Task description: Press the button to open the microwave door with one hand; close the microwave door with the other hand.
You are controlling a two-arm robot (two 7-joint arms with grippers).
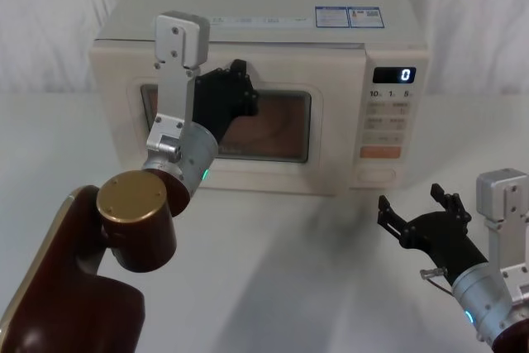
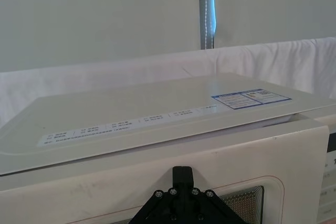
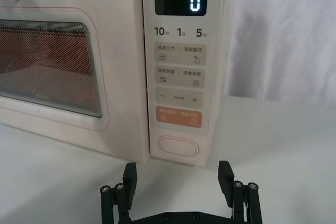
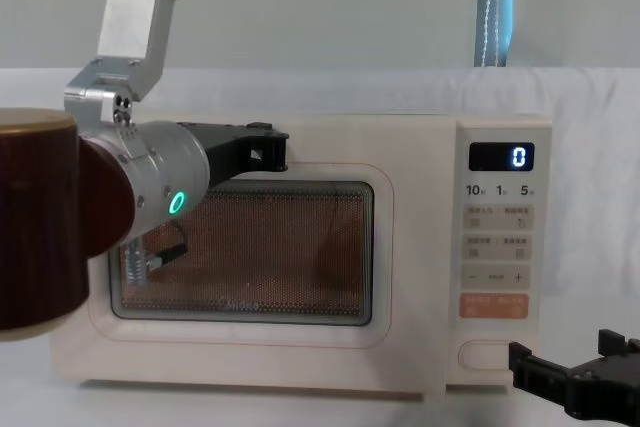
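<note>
The cream microwave (image 1: 248, 14) stands at the back of the table, its display (image 1: 394, 75) reading "0". The microwave door (image 1: 331, 126) with its brown window lies flush with the front. My left gripper (image 1: 245, 88) is shut, its tip against the door's upper edge (image 4: 275, 152) above the window; it also shows in the left wrist view (image 2: 182, 174). My right gripper (image 1: 411, 200) hovers open over the table in front of the control panel. In the right wrist view the right gripper (image 3: 177, 177) sits just below the button (image 3: 177, 146), apart from it.
A white cloth covers the table (image 1: 273, 270) and the wall behind. The orange key (image 3: 178, 117) sits just above the button. Bare table lies in front of the microwave between my two arms. A blue strip (image 4: 495, 7) hangs behind.
</note>
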